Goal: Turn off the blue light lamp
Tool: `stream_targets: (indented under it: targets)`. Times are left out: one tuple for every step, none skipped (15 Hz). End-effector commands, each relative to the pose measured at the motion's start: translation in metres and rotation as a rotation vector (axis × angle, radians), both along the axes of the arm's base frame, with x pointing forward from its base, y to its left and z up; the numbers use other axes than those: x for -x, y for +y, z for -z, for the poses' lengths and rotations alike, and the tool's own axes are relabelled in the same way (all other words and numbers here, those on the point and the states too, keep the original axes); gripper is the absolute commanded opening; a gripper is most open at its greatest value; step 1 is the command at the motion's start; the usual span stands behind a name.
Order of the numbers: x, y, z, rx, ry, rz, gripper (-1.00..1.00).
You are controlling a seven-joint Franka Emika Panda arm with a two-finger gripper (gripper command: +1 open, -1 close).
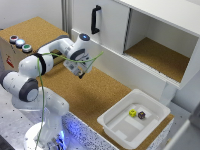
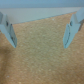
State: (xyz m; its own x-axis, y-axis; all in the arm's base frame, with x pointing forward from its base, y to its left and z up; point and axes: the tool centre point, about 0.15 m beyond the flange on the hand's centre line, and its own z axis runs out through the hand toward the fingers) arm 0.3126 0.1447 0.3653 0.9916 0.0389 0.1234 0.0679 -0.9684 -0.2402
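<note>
Cork fills my wrist view, gripper [image 2: 42, 34] fingers apart; blue light lamp [image 1: 19, 43] looks rigid — I'd press its cap.

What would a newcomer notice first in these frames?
Probably the white robot arm curling over the cork counter, its gripper hanging open above bare cork. Next, the white tray at the exterior view's lower right holding a yellow die and a dark die. Then the three buttons on the box at upper left, the blue light lamp in the middle.
</note>
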Motion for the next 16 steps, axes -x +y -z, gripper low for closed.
stream_targets:
  targets:
    - [-0.006, 0.095, -0.048, 0.137, 0.043, -0.146, 1.0]
    - [-0.002, 0.116, -0.065, 0.163, 0.046, -0.24, 1.0]
    - [0.002, 0.135, -0.078, 0.221, 0.036, -0.329, 1.0]
    - [0.003, 0.154, -0.09, 0.25, 0.028, -0.414, 1.0]
    - [0.004, 0.165, -0.1, 0.252, 0.021, -0.463, 1.0]
    - [0.008, 0.187, -0.117, 0.272, 0.004, -0.558, 1.0]
    - [0.014, 0.206, -0.131, 0.286, -0.019, -0.636, 1.0]
    - [0.023, 0.223, -0.146, 0.308, -0.043, -0.712, 1.0]
    - [0.034, 0.241, -0.159, 0.327, -0.054, -0.796, 1.0]
    - [0.044, 0.256, -0.167, 0.344, -0.063, -0.862, 1.0]
    - [0.052, 0.27, -0.17, 0.37, -0.039, -0.912, 1.0]
    - [0.058, 0.279, -0.171, 0.387, -0.038, -0.951, 1.0]
    - [0.067, 0.296, -0.171, 0.411, -0.041, -1.009, 1.0]
    - [0.072, 0.31, -0.17, 0.409, -0.045, -1.052, 1.0]
    - [0.075, 0.325, -0.172, 0.391, -0.055, -1.077, 1.0]
    - [0.08, 0.339, -0.174, 0.367, -0.069, -1.123, 1.0]
